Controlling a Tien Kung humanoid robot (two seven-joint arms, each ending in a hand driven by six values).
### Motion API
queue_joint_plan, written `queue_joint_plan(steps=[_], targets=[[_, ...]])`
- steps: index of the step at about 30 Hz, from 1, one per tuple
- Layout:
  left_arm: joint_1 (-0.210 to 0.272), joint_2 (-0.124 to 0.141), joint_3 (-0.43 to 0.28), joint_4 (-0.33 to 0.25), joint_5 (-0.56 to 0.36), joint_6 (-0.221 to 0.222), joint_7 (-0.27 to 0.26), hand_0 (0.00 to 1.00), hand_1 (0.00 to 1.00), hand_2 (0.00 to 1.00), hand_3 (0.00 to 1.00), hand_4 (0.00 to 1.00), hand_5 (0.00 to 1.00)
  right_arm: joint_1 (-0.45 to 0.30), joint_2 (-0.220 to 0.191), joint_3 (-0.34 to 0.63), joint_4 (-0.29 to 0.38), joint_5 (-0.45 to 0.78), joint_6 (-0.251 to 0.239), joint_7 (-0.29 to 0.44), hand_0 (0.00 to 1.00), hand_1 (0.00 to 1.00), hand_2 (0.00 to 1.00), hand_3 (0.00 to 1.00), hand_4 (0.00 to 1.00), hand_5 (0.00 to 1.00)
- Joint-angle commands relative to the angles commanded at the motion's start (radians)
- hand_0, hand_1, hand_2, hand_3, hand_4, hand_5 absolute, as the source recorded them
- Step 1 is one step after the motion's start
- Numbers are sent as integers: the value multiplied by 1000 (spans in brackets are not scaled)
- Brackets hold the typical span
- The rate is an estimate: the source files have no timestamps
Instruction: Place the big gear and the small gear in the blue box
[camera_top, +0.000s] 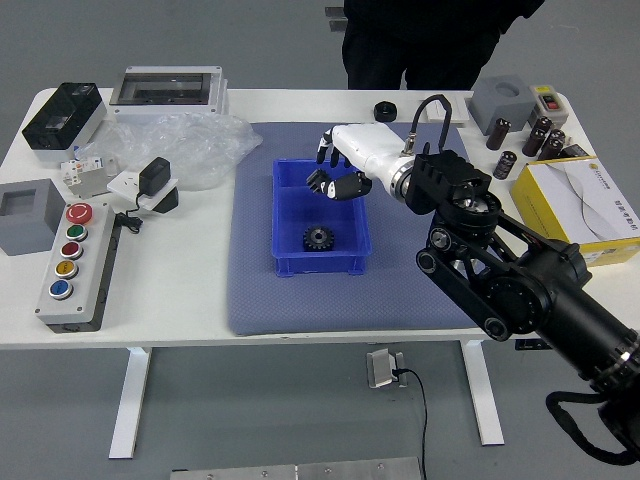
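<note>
Blue plastic, open-topped and roughly rectangular, forms the box (292, 262), which lies on a blue-grey mat (390, 300) on the white table (180, 310), its longer axis running from 12 to 6 o'clock. Inside it, near the 6 o'clock wall, the big dark metal gear (318, 238) lies flat, its toothed round face and centre hole turned upward; the axis through that hole points up out of the box, and the round outline has no long side. The robot's right hand (350, 160), white-backed with black fingers, reaches over the box's upper half from the 1 o'clock side, at the end of a black arm (545, 290) entering from 4 o'clock. Its fingers are about half open and opening, with the small dark gear (318, 182) at the tips, above the box and on the 12 o'clock side of the big one. That gear appears tipped rather than flat, though its exact facing is too small to tell. A black round piece (385, 111) sits at 1 o'clock from the box, near the table's far edge. Beyond that edge a person in dark clothing (420, 45) stands, also toward 1 o'clock; a grey panel with coloured buttons (95, 262) lies at 9 o'clock.
</note>
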Motion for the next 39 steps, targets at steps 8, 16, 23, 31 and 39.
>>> queue_joint_plan(steps=[8,16,23,31,39], targets=[[1,1,-1,0,1,0,0,852,832,825,831,748,388,-6,-10,21,15,13,14,1,622,575,692,738,821,445],[2,2,-3,0,1,1,0,852,832,825,831,748,388,-60,-71,120,85,49,13,-1,641,603,696,734,812,468],[1,2,-12,0,8,2,1,852,832,825,831,748,388,-142,-134,247,139,151,-8,10,738,707,782,802,764,465],[-4,3,-13,0,9,3,0,852,832,823,831,748,388,-215,-153,369,101,391,-68,65,862,818,880,881,625,448],[-4,4,-14,0,10,4,-1,852,832,823,831,748,388,-263,-165,433,35,703,-79,125,892,836,897,891,611,476]])
